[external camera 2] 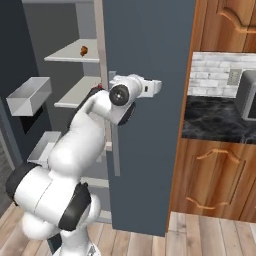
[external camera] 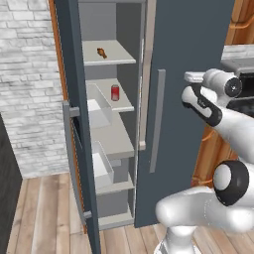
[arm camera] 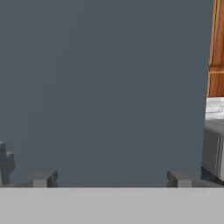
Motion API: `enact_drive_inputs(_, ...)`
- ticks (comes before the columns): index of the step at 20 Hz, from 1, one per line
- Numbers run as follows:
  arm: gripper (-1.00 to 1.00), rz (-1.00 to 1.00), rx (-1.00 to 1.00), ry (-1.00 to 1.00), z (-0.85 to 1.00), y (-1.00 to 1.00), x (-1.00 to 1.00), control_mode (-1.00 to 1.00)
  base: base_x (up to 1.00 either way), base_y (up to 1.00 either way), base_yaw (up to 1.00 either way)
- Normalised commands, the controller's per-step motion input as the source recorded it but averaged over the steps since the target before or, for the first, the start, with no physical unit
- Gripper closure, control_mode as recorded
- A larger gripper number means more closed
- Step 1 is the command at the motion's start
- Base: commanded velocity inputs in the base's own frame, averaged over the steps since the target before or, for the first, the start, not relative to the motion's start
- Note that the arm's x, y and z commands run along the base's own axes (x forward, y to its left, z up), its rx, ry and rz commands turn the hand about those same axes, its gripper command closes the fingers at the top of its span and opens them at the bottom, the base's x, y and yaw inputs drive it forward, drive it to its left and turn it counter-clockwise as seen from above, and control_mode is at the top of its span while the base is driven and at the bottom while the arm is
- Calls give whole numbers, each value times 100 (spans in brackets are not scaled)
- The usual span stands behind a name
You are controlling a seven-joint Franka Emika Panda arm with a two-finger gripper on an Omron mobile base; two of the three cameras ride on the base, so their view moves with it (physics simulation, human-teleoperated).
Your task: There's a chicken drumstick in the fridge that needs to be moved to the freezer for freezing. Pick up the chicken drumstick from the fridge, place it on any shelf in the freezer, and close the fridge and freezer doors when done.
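Note:
The chicken drumstick (external camera: 101, 52) (external camera 2: 83, 50) lies on an upper shelf (external camera: 116, 57) of the narrow open compartment, the freezer (external camera: 106, 20). The freezer door (external camera: 74, 74) is swung wide open to the left. The wider fridge door (external camera: 193, 39) (external camera 2: 150, 40) (arm camera: 105, 87) covers its compartment; I cannot tell whether it is fully shut. My gripper (external camera: 189, 77) (external camera 2: 158, 86) (arm camera: 112, 178) is raised close in front of that door's flat face. Its fingertips (arm camera: 43, 177) stand wide apart, open, with nothing between them.
A red soda can (external camera: 115, 93) stands on the shelf below the drumstick. The open door carries bins (external camera: 99, 111) (external camera 2: 27, 95) and a bar handle (external camera: 67, 149). The fridge door's handle (external camera: 158, 119) (external camera 2: 116, 150) runs beside my arm. Wooden cabinets (external camera 2: 220, 175) and a dark counter (external camera 2: 215, 120) flank the right.

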Motion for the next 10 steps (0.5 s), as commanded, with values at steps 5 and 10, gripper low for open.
enact_drive_inputs(5, -100, -1, 0, 15, 38, -3, -99, -100, 0, 0, 0)
enact_drive_inputs(10, -100, -1, 3, 4, 2, 12, -100, -100, 0, 0, 0)
